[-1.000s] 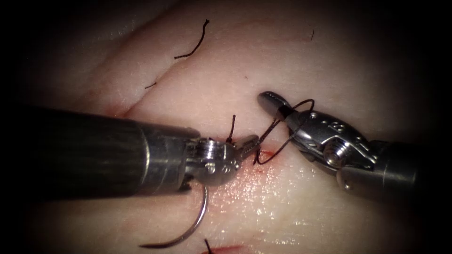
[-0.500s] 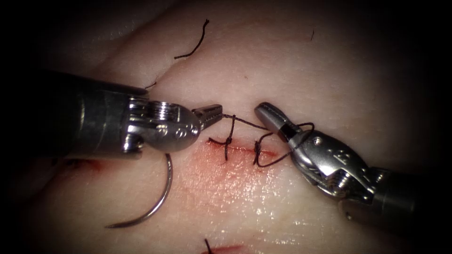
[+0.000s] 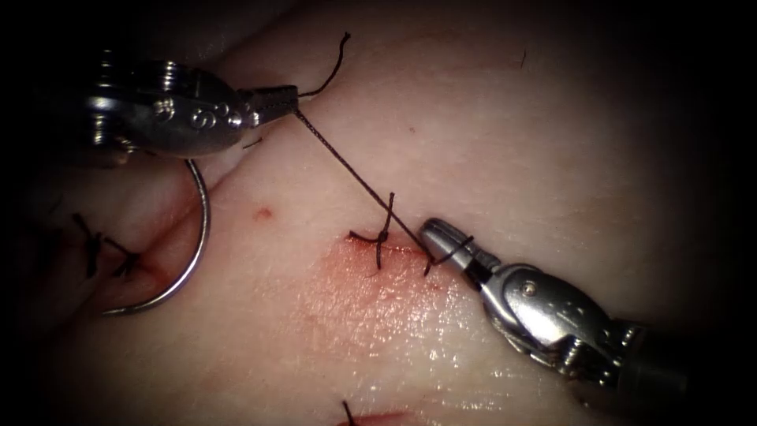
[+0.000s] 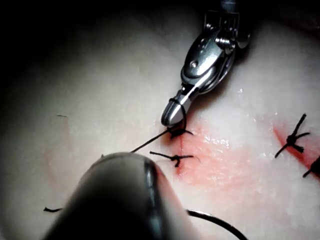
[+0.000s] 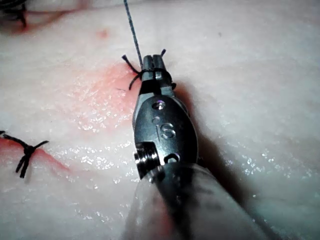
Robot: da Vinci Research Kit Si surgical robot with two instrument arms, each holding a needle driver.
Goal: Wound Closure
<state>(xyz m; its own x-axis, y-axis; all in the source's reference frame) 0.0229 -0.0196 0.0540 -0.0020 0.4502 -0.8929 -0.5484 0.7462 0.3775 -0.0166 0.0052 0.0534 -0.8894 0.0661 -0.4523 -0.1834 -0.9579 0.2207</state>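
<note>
My left tool sits high on the left of the cut, jaws shut on the thread. The thread runs taut from there down to the stitch beside my right tool. That tool's jaws are closed, with thread wound around them, and their tip rests at the cut; it also shows as. The curved needle hangs under the left tool and lies on the tissue left of the cut, not in it. A tied stitch sits just left of the right tool.
A loose cut end of thread lies near the left tool's tip. Older stitches cross the wound at far left, another at the lower edge. Red fluid stains the tissue below the cut.
The left tool has moved up and to the left, drawing the thread taut and carrying the needle along. The right tool has shifted down to the cut, and the slack loops have tightened around its jaws.
</note>
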